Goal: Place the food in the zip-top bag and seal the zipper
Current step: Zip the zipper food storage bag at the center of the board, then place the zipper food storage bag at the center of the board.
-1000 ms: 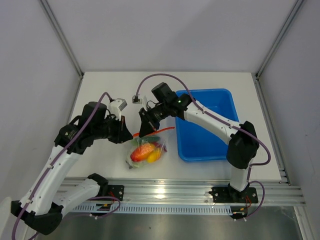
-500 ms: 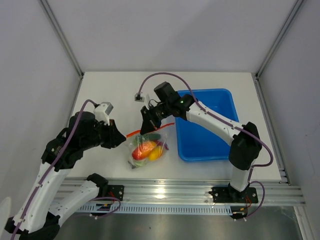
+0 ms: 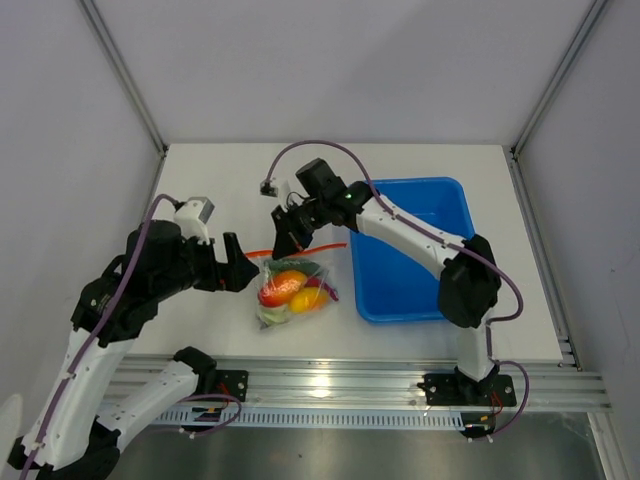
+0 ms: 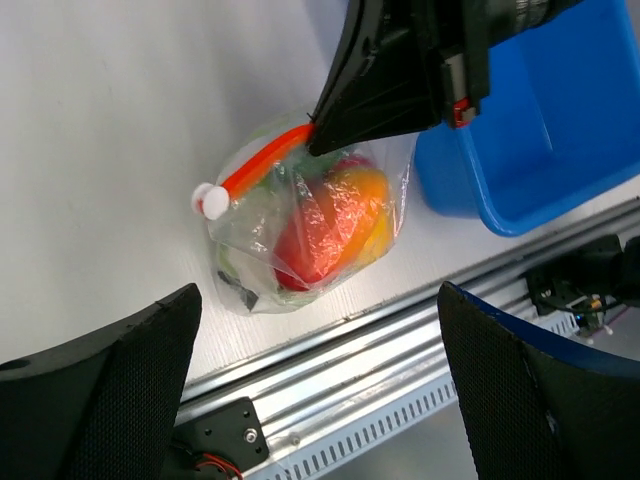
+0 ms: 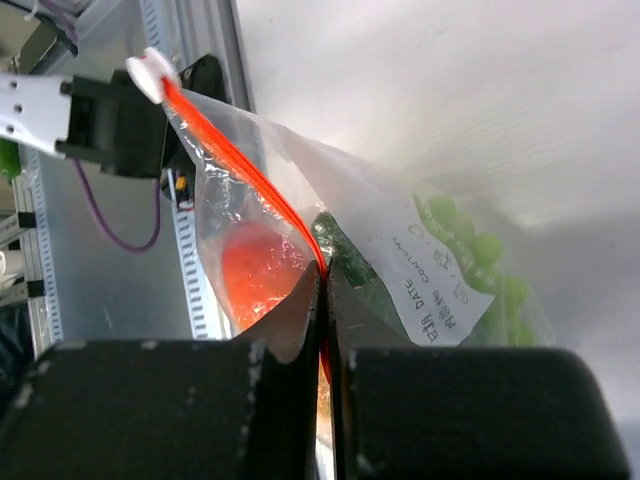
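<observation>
The clear zip-top bag [image 3: 296,292] is held up over the white table near the front edge, holding the food: a red-orange mango [image 4: 312,237], an orange-yellow pepper [image 4: 366,196] and green grapes [image 5: 482,250]. Its red-orange zipper [image 4: 264,161] runs along the mouth, with a white slider [image 4: 211,201] at the left end. My right gripper [image 5: 325,292] is shut on the zipper near its middle and holds it slightly raised. My left gripper [image 3: 240,266] stands open just left of the bag, nothing between its fingers [image 4: 110,390].
A blue tray [image 3: 412,260] sits right of the bag, close to it. The aluminium rail [image 3: 350,380] runs along the table's front edge, just below the bag. A small connector on the purple cable [image 3: 268,187] hangs behind the right gripper.
My left gripper has let go at the bag's mouth, opened wide and drawn back to the left. The right gripper stays shut on the zipper and has shifted slightly away from the front edge.
</observation>
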`<action>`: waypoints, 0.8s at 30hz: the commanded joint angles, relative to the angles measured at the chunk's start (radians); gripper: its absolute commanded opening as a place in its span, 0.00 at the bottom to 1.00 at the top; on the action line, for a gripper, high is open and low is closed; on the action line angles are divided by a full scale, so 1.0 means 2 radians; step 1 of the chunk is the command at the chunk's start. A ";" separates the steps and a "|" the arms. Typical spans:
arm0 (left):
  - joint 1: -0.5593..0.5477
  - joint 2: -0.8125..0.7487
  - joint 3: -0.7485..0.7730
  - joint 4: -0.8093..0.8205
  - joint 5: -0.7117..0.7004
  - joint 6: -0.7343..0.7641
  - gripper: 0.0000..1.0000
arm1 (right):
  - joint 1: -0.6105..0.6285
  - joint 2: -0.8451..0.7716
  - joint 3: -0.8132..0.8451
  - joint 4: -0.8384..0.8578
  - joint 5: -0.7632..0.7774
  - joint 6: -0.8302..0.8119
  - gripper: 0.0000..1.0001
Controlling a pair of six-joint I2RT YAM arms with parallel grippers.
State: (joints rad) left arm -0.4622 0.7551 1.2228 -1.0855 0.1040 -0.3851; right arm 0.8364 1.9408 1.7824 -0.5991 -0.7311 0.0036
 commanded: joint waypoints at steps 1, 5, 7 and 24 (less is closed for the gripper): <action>0.003 -0.020 0.029 -0.009 -0.043 0.013 1.00 | -0.005 0.055 0.073 0.008 0.007 -0.004 0.00; 0.003 -0.023 0.031 -0.016 -0.024 0.010 0.99 | -0.025 0.139 0.166 0.000 0.010 0.009 0.00; 0.003 -0.022 0.031 -0.025 -0.014 0.005 0.99 | -0.034 0.187 0.213 0.013 0.009 0.026 0.00; 0.003 -0.075 -0.010 -0.038 0.027 -0.053 1.00 | -0.059 0.337 0.301 0.150 0.138 0.179 0.00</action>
State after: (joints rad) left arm -0.4622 0.6209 1.2278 -1.1702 0.1368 -0.4442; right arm 0.7120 2.5908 2.3325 -0.3779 -0.5652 0.2935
